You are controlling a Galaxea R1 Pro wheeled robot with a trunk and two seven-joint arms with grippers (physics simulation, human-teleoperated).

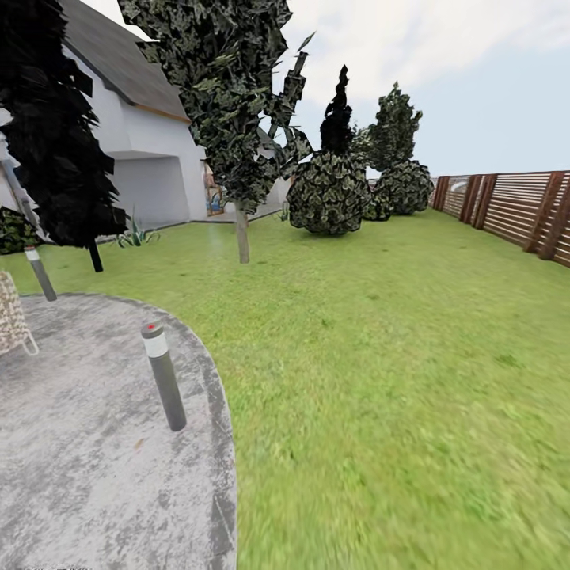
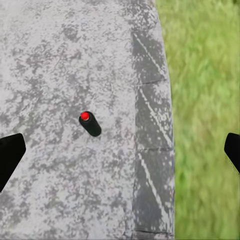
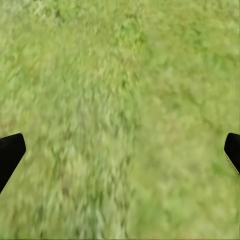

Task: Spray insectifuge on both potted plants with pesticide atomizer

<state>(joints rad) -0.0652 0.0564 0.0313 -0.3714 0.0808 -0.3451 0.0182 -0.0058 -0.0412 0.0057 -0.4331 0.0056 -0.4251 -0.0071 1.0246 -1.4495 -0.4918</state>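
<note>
Wide green lawn running to the far bushes, with a wooden slat fence along the right. White house far left behind tall trees. Rough grey paving near left, edged by the grass. Two grey bollards with pale bands: one near on the paving, another farther left. Small shrub far left beside the house. Left hand released, fingertips spread wide above paving and a small black bottle with a red top. Right hand released too, over grass.
</note>
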